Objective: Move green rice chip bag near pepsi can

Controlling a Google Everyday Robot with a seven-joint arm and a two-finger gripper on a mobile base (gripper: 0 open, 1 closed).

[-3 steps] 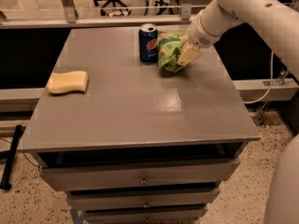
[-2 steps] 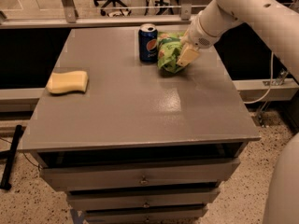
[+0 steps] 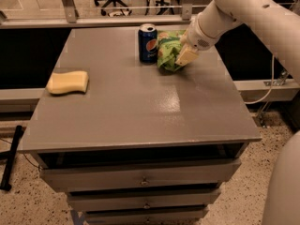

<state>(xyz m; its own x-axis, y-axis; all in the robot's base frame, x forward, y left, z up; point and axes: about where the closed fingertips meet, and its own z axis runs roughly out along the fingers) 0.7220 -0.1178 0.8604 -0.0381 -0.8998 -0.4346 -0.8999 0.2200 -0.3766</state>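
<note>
The green rice chip bag [image 3: 168, 50] rests on the grey table [image 3: 140, 102] at the far middle, right beside the pepsi can [image 3: 147, 43], which stands upright just left of it. My gripper [image 3: 182, 59] comes down from the upper right on the white arm and is opening at the right side of the bag. One pale finger [image 3: 187, 56] shows against the bag. The other finger is hidden behind the bag.
A yellow sponge [image 3: 68, 82] lies near the table's left edge. Drawers [image 3: 140, 177] sit under the tabletop. A rail and office chairs are behind the table. A black bar [image 3: 11, 156] leans on the floor at the left.
</note>
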